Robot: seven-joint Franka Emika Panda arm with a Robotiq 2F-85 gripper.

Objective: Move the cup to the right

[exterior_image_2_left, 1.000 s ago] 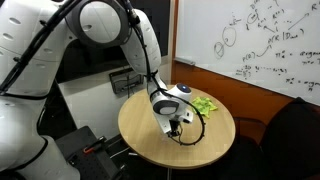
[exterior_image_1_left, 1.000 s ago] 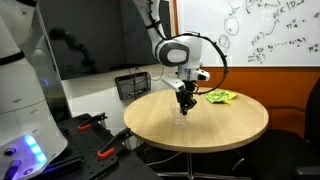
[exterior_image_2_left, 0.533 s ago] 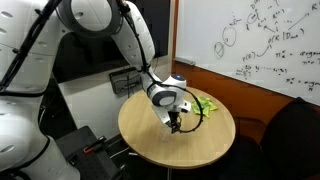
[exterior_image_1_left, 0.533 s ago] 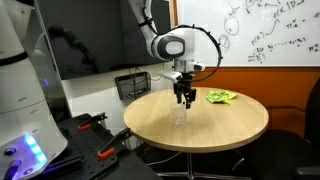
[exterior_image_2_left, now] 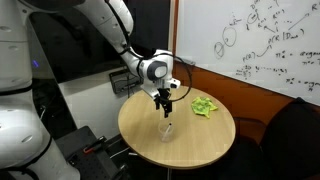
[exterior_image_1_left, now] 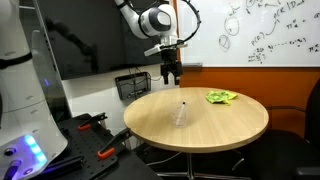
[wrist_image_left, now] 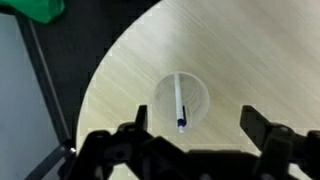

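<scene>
Hovering above the round table [exterior_image_1_left: 235,128], my gripper [exterior_image_1_left: 171,80] hangs with its jaws spread wide and nothing in them. Below it I see the clear cup [wrist_image_left: 181,102] standing upright on the wood with a thin white stick inside, well apart from the green object [exterior_image_1_left: 221,97] near the table's edge.

1. Standing on the tabletop [exterior_image_1_left: 235,125], near its middle: the cup [exterior_image_1_left: 181,117].
2. Lying inside the cup [wrist_image_left: 196,95]: a thin stick [wrist_image_left: 179,105].
3. Resting near the tabletop's far edge, well apart from the cup: a crumpled cloth [exterior_image_1_left: 221,97].
4. Hovering above the cup, apart from it: the pincer [exterior_image_1_left: 170,79].
</scene>
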